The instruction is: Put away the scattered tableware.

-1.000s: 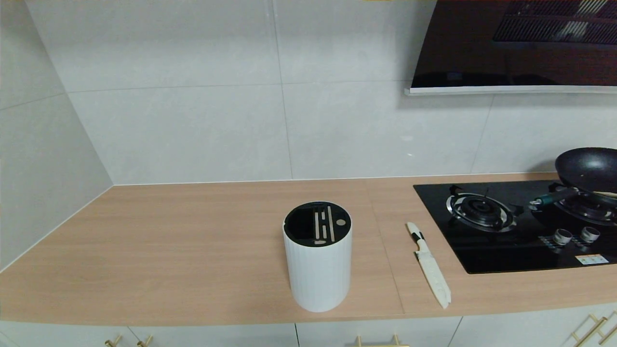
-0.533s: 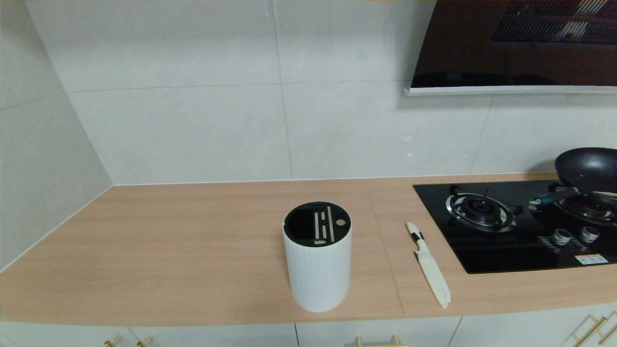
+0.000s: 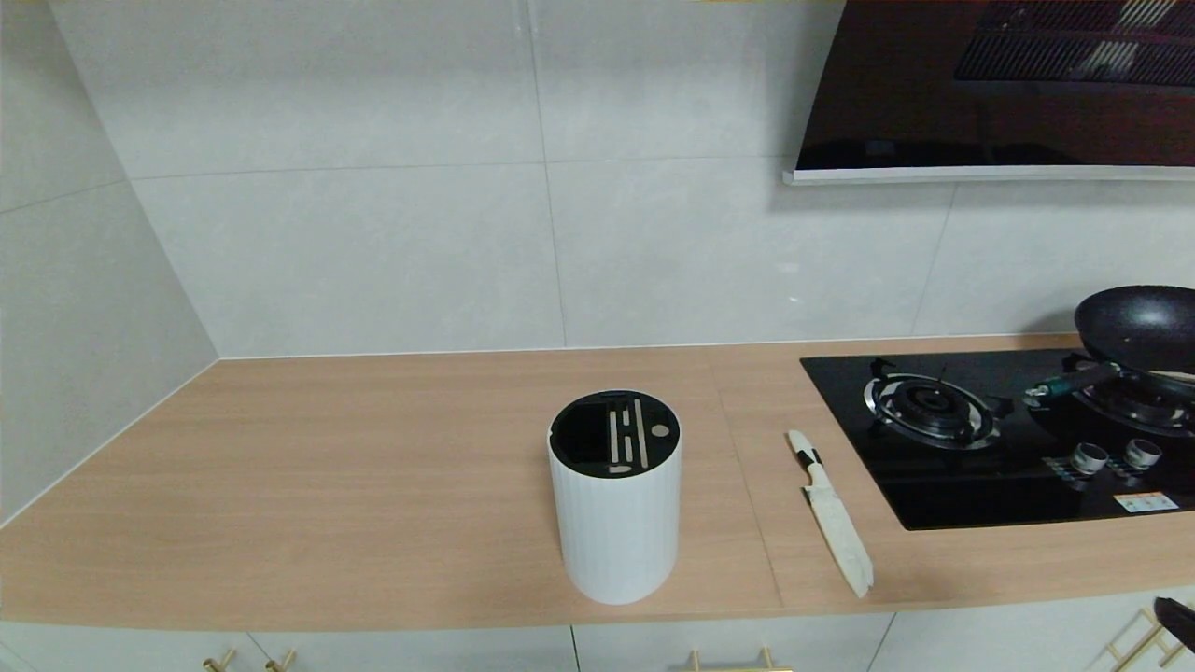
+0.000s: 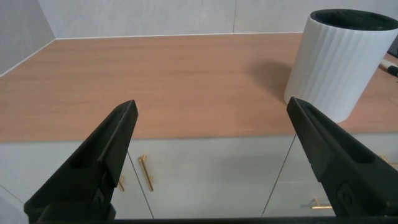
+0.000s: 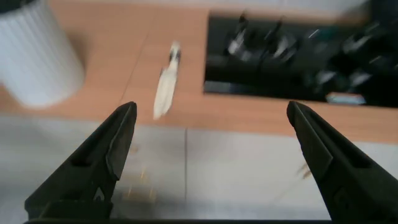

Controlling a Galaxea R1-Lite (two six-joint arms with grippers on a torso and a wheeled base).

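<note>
A cream-coloured knife (image 3: pixel 831 513) with a black band on its handle lies flat on the wooden counter (image 3: pixel 373 467), between the holder and the stove. The white ribbed knife holder (image 3: pixel 616 504) stands upright near the counter's front edge; its black top has slots. My left gripper (image 4: pixel 211 106) is open, in front of the counter edge and left of the holder (image 4: pixel 339 62). My right gripper (image 5: pixel 210 109) is open too, low in front of the counter, with the knife (image 5: pixel 166 90) and holder (image 5: pixel 37 56) beyond it. One of its fingertips (image 3: pixel 1174 619) pokes in at the head view's lower right corner.
A black gas stove (image 3: pixel 990 439) is set into the counter on the right, with a dark wok (image 3: pixel 1139 327) on its far burner. A range hood (image 3: pixel 999 93) hangs above. Cabinet fronts with gold handles (image 4: pixel 144 173) run below the counter.
A dark tip of my right gripper has come into the head view at the lower right corner. The knife and holder have not moved.
</note>
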